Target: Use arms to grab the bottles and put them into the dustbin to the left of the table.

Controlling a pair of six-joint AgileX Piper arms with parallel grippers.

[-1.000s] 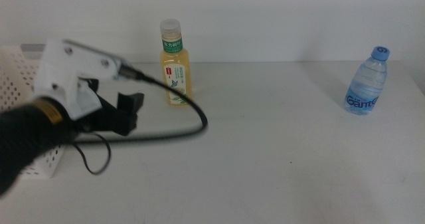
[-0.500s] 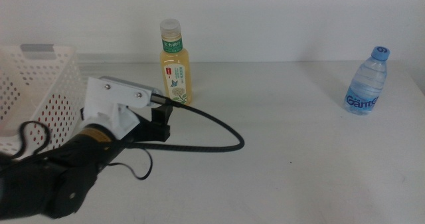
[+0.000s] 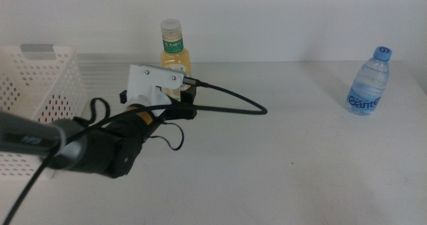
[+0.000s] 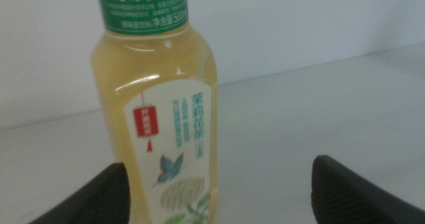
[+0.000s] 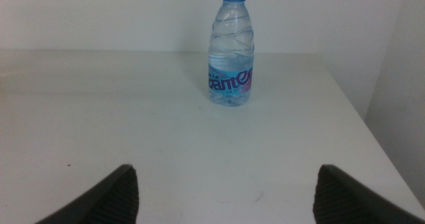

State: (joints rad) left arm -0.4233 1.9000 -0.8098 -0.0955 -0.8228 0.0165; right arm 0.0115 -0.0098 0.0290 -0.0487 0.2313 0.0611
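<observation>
Far left of the middle view: white perforated dustbin (image 3: pixel 40 98), upright, grey tab on its far rim. What it holds cannot be seen from here.

Left-centre: left arm (image 3: pixel 93 148) has swung away from the dustbin side over the last second and now reaches across the table (image 3: pixel 280 158) toward the yellow tea bottle (image 3: pixel 175 51). Left gripper (image 3: pixel 181 110) sits just in front of the bottle's body, well above the table. In the left wrist view the jaws are spread wide; the tea bottle (image 4: pixel 159 117) fills the frame, closer to one jaw than centred, not yet between the tips. Nothing held.

Meaning: judged a fresh approach for the next pick; the gripper likely needs to shift sideways to centre on the bottle before closing.

Right: water bottle (image 3: pixel 369 85) with blue cap stands upright near the table's right edge, well apart from the tea bottle. The right wrist view faces it (image 5: pixel 231 51) from a distance, jaws spread, empty; right arm waits out of the middle view.
</observation>
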